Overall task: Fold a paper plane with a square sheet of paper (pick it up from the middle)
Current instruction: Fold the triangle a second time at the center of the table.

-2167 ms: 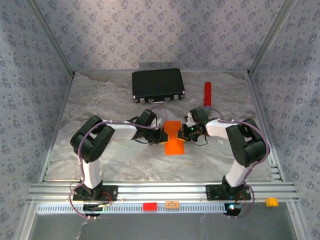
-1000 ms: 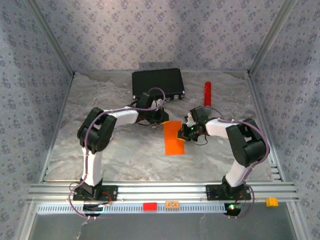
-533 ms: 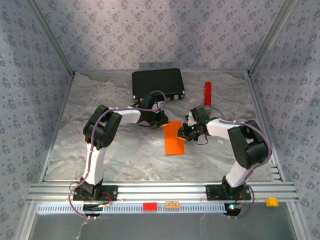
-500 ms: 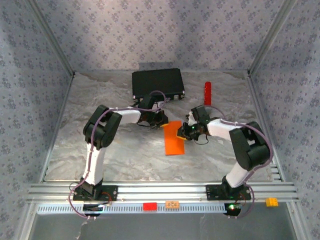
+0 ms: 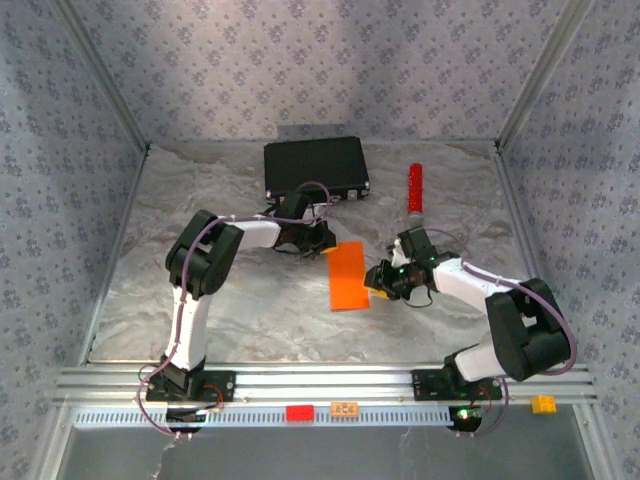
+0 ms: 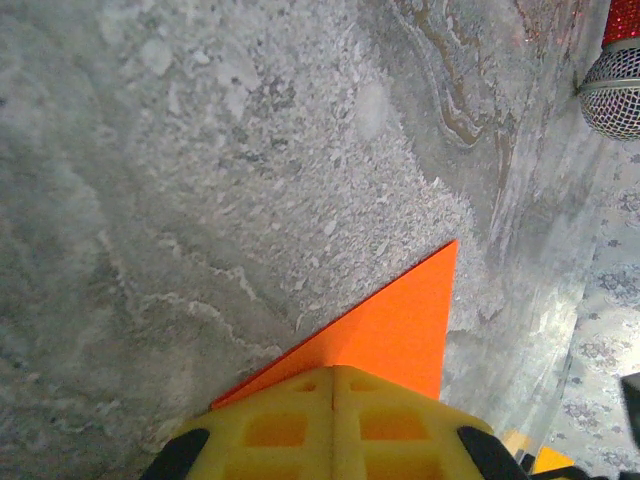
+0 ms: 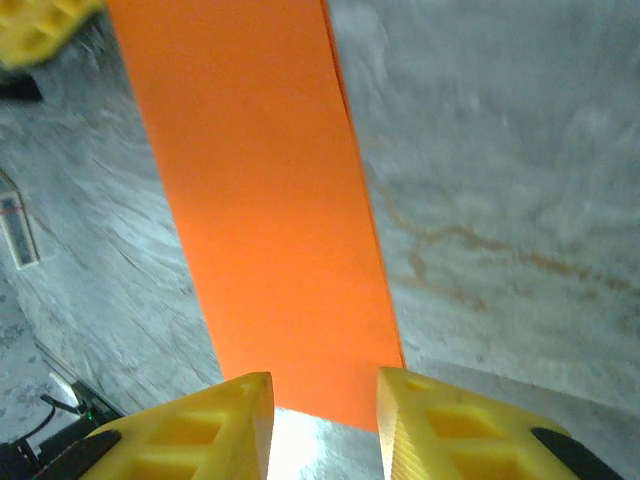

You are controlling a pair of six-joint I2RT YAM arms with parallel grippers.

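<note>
Walls papered in a small grey floral print close in a table with a marbled grey top, and an aluminium rail runs along its near edge. The left arm reaches in from its base and bends toward the middle, while the right arm lies low across the right side of the table. A black case lies flat at the back, left of centre. The square sheet of paper, bright orange, lies on the middle of the table as a long narrow strip, folded over on itself, its long side running from far to near with a slight tilt. A red cylinder lies near the back right, well apart from the paper. The left gripper sits at the strip's far left corner; in the left wrist view its yellow fingers are pressed together with a pointed orange corner sticking out from them, so it pinches the paper there. The right gripper sits just beside the strip's right edge. In the right wrist view its two yellow fingers stand spread, holding nothing, with one end of the orange strip lying at the gap between them; whether they touch it cannot be told.
</note>
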